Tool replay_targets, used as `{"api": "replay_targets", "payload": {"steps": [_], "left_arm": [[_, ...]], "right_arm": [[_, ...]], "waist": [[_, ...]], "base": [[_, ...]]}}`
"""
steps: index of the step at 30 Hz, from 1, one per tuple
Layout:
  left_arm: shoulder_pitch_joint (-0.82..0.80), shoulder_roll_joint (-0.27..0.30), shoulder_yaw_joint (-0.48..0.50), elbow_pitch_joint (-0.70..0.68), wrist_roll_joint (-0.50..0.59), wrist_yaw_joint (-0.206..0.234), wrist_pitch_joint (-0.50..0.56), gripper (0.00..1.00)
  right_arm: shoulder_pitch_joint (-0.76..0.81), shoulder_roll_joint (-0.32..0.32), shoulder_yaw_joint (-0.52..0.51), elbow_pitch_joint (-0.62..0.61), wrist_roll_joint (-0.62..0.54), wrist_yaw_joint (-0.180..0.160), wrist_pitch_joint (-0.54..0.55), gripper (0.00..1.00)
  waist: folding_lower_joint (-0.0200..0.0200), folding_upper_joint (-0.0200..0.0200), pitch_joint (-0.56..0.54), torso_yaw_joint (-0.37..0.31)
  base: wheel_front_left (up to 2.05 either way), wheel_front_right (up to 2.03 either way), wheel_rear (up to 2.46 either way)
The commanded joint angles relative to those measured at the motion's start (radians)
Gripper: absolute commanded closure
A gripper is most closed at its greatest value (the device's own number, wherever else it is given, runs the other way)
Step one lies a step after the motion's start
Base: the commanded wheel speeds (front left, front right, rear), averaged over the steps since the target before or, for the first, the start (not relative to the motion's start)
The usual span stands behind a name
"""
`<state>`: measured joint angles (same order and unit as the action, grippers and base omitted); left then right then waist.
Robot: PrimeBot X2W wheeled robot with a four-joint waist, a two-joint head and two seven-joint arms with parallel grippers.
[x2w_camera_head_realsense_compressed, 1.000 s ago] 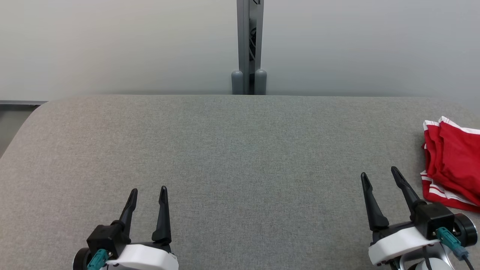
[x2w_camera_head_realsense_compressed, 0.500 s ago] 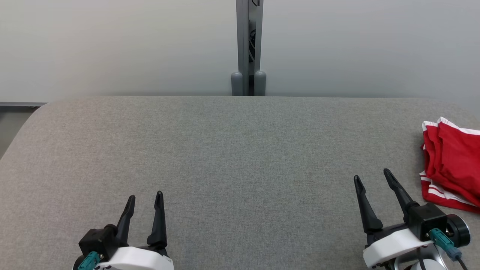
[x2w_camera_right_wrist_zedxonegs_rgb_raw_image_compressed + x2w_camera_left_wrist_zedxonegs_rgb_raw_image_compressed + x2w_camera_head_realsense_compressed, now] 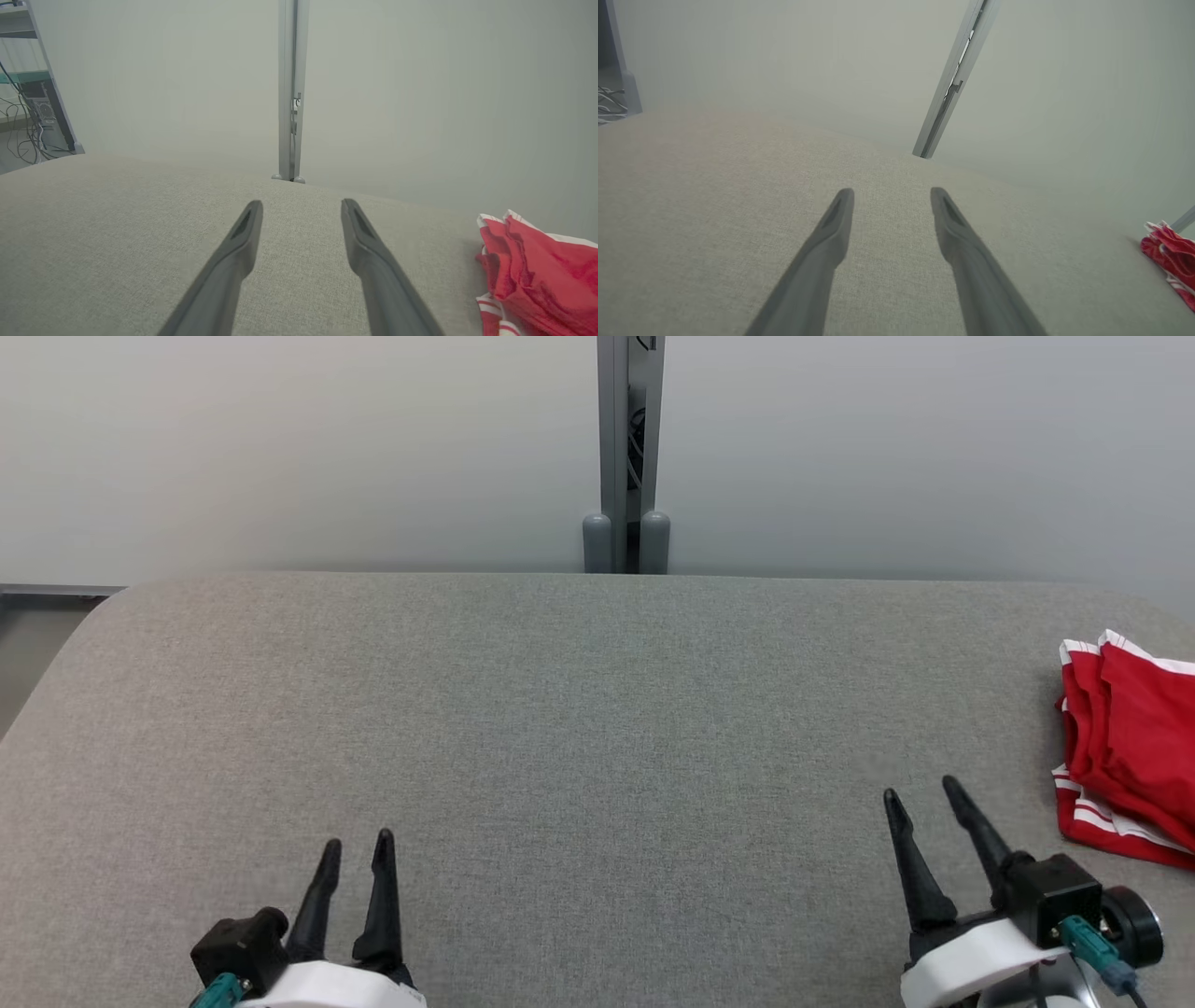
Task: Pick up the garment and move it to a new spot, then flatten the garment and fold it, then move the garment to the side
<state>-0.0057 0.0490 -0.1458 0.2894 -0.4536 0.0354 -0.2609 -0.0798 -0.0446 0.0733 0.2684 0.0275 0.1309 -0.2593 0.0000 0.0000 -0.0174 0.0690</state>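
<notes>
A red garment with white stripes lies folded at the far right of the grey fabric table, cut off by the head view's right edge. It also shows as the garment low right in the right wrist view and the garment at the right edge of the left wrist view. My right gripper is open and empty at the lower right, a short way left of the garment and apart from it. My left gripper is open and empty at the lower left. The right gripper and the left gripper hold nothing.
A grey metal post rises behind the table's far edge against a pale wall. The table's rounded left corner drops off to the floor. A shelf with cables stands far left.
Both grippers have drawn back toward the bottom of the head view, and their fingers stand a little closer together. The garment has stayed put.
</notes>
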Motion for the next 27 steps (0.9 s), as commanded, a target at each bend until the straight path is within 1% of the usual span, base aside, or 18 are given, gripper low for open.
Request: {"api": "replay_targets", "payload": {"steps": [1,4,16,27], "left_arm": [[0.000,0.000,0.000,0.000,-0.001,0.000,0.000,1.00],[0.014,-0.003,-0.002,0.019,-0.014,-0.002,0.006,1.00],[-0.008,-0.002,-0.004,0.006,-0.205,-0.028,0.041,1.00],[-0.028,-0.001,-0.005,-0.003,-0.357,-0.049,0.068,1.00]], "right_arm": [[0.000,0.000,-0.001,0.000,0.001,0.000,0.000,1.00],[0.016,0.007,-0.006,0.021,0.017,0.000,0.010,1.00],[0.032,0.004,-0.080,-0.009,0.277,0.000,0.097,1.00],[0.050,0.002,-0.132,-0.037,0.484,0.000,0.160,1.00]], "waist": [[0.0000,0.0000,0.000,0.000],[0.0000,0.0000,0.000,-0.001],[0.0000,0.0000,0.002,-0.007],[0.0000,0.0000,0.003,-0.013]], "base": [[0.00,0.00,0.00],[0.00,0.00,0.00],[0.00,0.00,0.00],[0.00,0.00,0.00]]}}
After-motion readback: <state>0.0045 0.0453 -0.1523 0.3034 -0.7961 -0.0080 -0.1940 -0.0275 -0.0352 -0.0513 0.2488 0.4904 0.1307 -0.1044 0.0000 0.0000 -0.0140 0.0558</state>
